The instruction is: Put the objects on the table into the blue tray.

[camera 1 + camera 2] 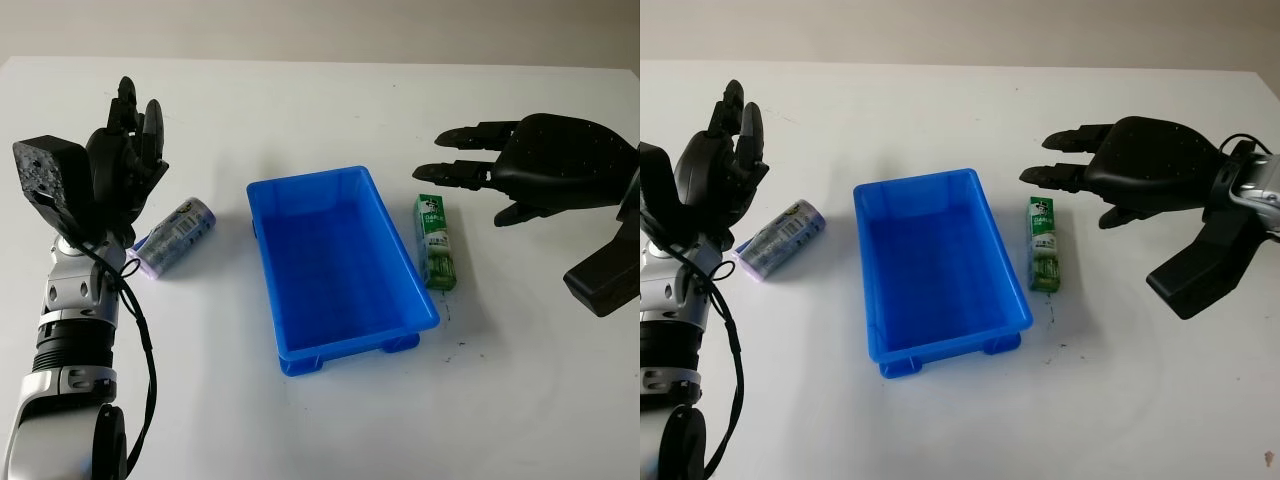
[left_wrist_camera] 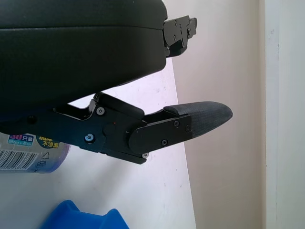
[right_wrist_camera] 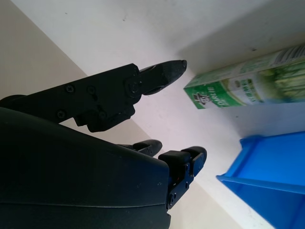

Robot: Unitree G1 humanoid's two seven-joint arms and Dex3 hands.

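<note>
A rectangular blue plastic tray [image 1: 340,270] sits mid-tabletop with nothing in it, and 2 objects lie outside it on the white tabletop [image 1: 330,120]. A slim green cardboard toothpaste box [image 1: 435,241] lies just beside the tray's right wall, its long axis running roughly parallel to that wall, away from the robot. The right robot hand [image 1: 500,175] hovers open just beyond and to the right of the box's far end, holding nothing, its fingertips [image 3: 171,67] pointing toward the tray and above the box's top end. A pale purple cylindrical roll with a printed label [image 1: 177,235] lies well apart from the tray's left wall, angled diagonally; the left robot hand [image 1: 125,150] stands raised and open just beside its near end, holding nothing. The right robot hand is the nearer one to the green box, so the next move likely calls for it to drop and close across the box's short width.
</note>
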